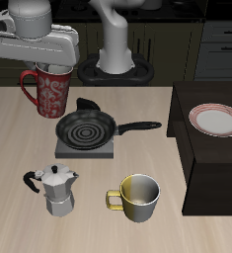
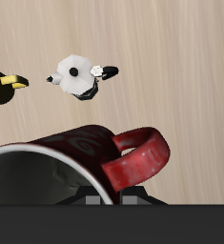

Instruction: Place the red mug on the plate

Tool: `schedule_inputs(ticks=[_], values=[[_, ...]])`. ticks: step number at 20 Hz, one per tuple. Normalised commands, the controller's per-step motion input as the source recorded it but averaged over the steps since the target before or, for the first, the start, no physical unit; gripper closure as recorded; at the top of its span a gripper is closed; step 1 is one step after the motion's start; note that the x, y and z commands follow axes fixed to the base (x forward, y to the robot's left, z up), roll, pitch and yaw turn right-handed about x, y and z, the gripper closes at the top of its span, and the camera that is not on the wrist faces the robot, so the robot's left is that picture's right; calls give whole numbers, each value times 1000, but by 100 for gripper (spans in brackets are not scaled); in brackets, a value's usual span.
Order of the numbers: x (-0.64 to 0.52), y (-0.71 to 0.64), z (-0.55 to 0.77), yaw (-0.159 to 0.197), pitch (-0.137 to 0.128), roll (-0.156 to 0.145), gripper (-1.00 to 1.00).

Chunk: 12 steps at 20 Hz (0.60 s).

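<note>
The red mug (image 1: 48,91) is seen raised off the table (image 1: 19,148), upright, directly under the gripper (image 1: 37,65), with its rim tucked up against the gripper's underside. The handle (image 1: 28,91) is turned outward, away from the frying pan. In the wrist view the mug (image 2: 71,162) is pressed close to the camera, dark interior visible, handle (image 2: 140,160) jutting to one side; the finger pads (image 2: 112,201) are glimpsed at the rim. The claw is judged to be closed on the mug's rim, the mug carried by it.

The plate (image 1: 216,120) is noted well apart from the mug, resting on a dark raised block (image 1: 211,173) at the other side of the table. Between them, a black frying pan (image 1: 86,128) is set on a small grey burner (image 1: 85,148), its handle directed toward the plate. Nearer the front edge, a silver moka pot (image 1: 56,191) and a yellow-and-white mug (image 1: 137,198) are recorded side by side. Both are also seen from the wrist: moka pot (image 2: 80,74), yellow mug partly cut off (image 2: 3,84).
</note>
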Motion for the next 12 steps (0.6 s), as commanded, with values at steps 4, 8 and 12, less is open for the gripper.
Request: schedule_inputs(ticks=[4, 8, 12], values=[[-408, 585, 514, 62, -101, 9, 100], [-353, 593, 388, 65, -102, -37, 100], [-265, 804, 323, 60, -44, 27, 100]])
